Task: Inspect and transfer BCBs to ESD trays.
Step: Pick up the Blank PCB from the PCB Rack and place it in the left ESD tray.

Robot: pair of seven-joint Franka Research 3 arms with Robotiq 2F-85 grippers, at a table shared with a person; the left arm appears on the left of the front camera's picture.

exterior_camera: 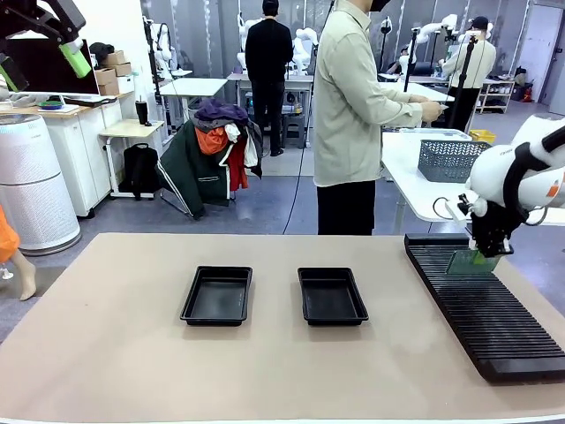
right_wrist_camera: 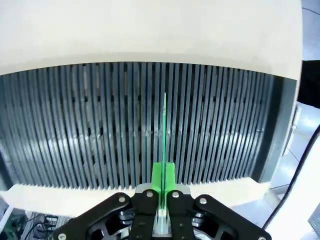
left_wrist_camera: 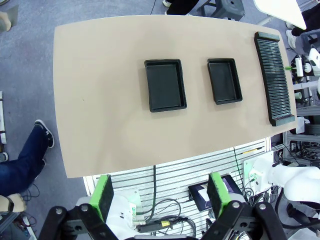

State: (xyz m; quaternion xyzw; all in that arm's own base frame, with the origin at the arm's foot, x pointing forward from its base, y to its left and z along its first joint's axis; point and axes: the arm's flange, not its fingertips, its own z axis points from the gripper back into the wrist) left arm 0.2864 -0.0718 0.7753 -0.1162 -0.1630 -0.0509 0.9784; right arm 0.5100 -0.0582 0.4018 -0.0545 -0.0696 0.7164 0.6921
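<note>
Right gripper clamped on the near edge of a thin green BCB, seen edge-on above the black slotted rack on a pale table.

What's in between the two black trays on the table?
Nothing, just bare tan table between the left tray and the right tray. The front view shows it, and the left wrist view too.

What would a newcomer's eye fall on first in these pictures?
The right end effector grips a thin green board on edge at the long black slotted rack, on the right side of the table. Two empty black trays, left and right, lie side by side mid-table. A person stands beyond the far edge.
</note>
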